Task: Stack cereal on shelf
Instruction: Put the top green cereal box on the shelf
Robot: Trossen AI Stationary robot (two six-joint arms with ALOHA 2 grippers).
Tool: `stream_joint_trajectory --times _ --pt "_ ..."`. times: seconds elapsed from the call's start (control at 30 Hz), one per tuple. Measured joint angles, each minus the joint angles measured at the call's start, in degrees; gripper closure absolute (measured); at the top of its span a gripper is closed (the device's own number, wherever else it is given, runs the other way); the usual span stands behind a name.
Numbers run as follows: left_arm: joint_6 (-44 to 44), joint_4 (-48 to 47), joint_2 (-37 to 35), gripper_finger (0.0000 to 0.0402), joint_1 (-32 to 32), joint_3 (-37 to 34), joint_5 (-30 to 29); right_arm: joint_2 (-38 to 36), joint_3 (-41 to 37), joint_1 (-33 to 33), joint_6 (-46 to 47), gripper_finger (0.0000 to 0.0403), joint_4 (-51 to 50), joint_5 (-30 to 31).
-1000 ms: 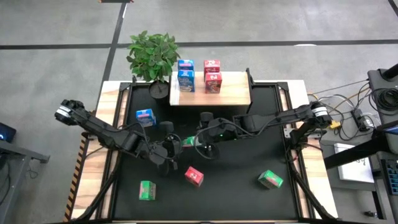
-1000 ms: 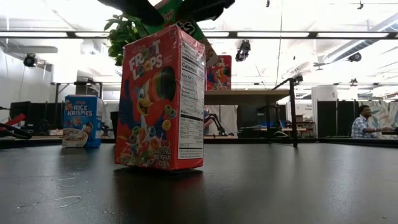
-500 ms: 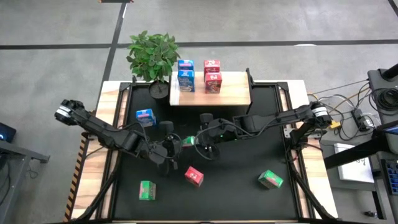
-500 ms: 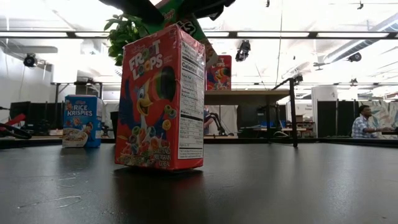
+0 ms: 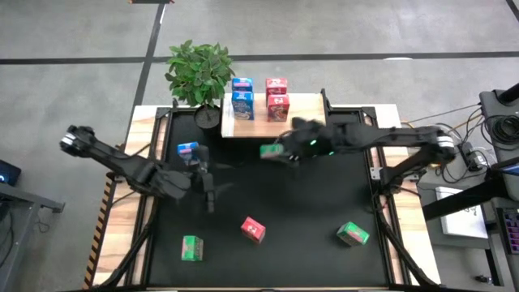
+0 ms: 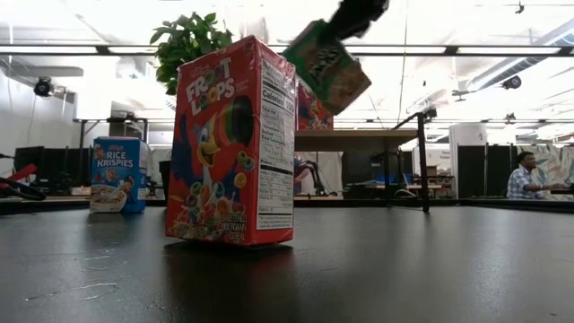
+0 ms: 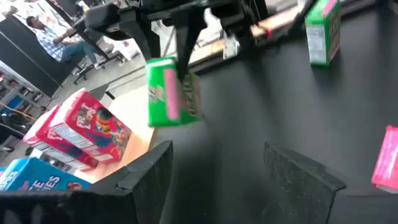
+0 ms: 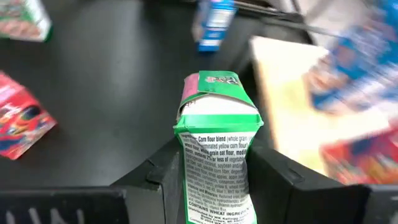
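We are carrying 1 green carton [image 5: 268, 151] clenched in the right fingers [image 8: 166, 171] toward the shelf [image 5: 302, 122]; left fingers [image 7: 152, 171] are hanging released; next, placement beside the 4 stacked cartons.

Bare right half of the shelf [image 5: 308, 122]; blue and red cartons [image 5: 259, 99] crowding its left half.

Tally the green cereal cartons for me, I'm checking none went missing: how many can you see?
3. One green carton is held in the right gripper near the shelf; one lies front-left on the mat; one front-right. None appears hidden.
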Motion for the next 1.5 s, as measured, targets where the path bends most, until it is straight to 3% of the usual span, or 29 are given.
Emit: stream_joint_trajectory --times 0.27,0.47,0.6,0.73,1.07,1.3,1.5 --pt "-0.15 9.87 -7.83 0.0166 0.00 -8.99 0.12 -17.89 -19.24 -10.50 4.08 0.0266 13.38 -0.13" --pt "1.37 19.03 -11.54 0.0166 0.00 -14.92 0.08 -27.19 -32.89 -17.39 9.50 0.0264 27.62 0.69" --pt "5.67 24.55 -12.25 0.0166 0.00 -17.22 0.11 -29.78 -38.77 -20.04 9.88 0.0264 36.58 7.03" --pt "8.01 26.81 -12.76 0.0166 0.07 -16.57 -0.23 -29.59 -41.86 -21.94 12.44 0.0265 41.36 14.05" --pt "10.15 26.07 -13.69 0.0166 0.11 -16.16 -4.30 -21.15 -44.63 -23.26 13.59 0.0249 55.06 14.92" --pt "11.33 23.04 -15.79 0.0166 0.13 -16.17 -5.06 -16.79 -44.23 -23.47 13.62 0.0196 54.89 15.52" --pt "8.19 16.50 -19.65 0.0166 0.28 -16.24 -7.86 -19.43 -42.01 -23.47 13.60 0.0162 48.67 15.87"
